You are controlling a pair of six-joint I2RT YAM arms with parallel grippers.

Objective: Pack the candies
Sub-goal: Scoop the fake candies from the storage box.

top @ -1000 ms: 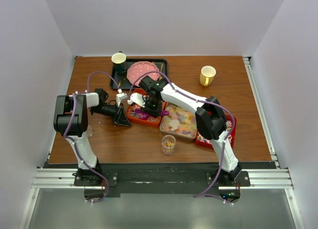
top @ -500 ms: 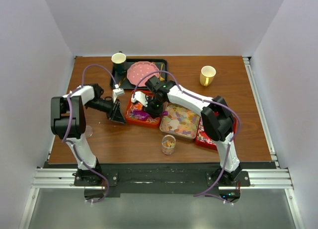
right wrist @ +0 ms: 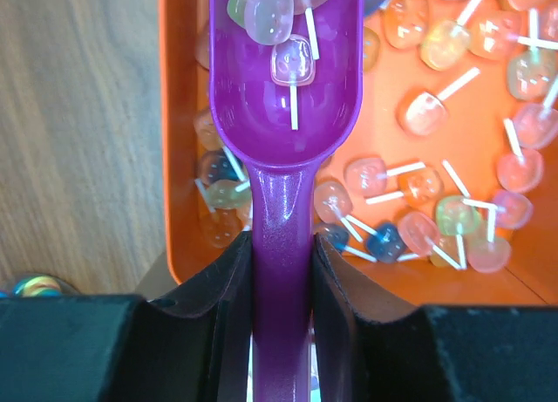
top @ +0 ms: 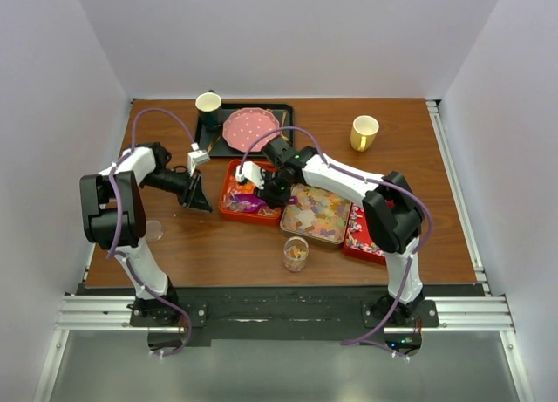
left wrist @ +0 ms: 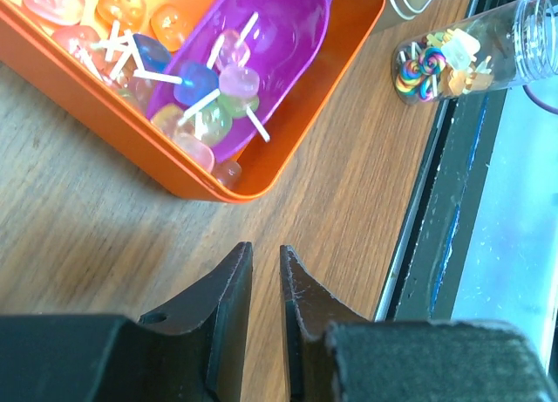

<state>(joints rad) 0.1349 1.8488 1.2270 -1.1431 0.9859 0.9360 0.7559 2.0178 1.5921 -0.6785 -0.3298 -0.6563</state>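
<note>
Left gripper (left wrist: 261, 284) over bare wood just beside orange tray (top: 234, 208), jaws nearly together with thin gap, empty. Right gripper (right wrist: 281, 267) clenched on purple scoop (right wrist: 283, 97) handle; scoop bowl inside tray among candies (right wrist: 453, 219) on white sticks, few in bowl. Clear jar (left wrist: 475, 49) with swirled sweets near table edge. No legible writing.

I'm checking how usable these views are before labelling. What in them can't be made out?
- Top view: the scoop and what it holds are too small, part-covered by the right gripper.
- Right wrist view: the scoop's tip is cut off by the top edge; its handle end runs off the bottom edge.
- Left wrist view: the jar mouth runs off the right edge.
- Top view: the third tray lies largely under the right arm.
</note>
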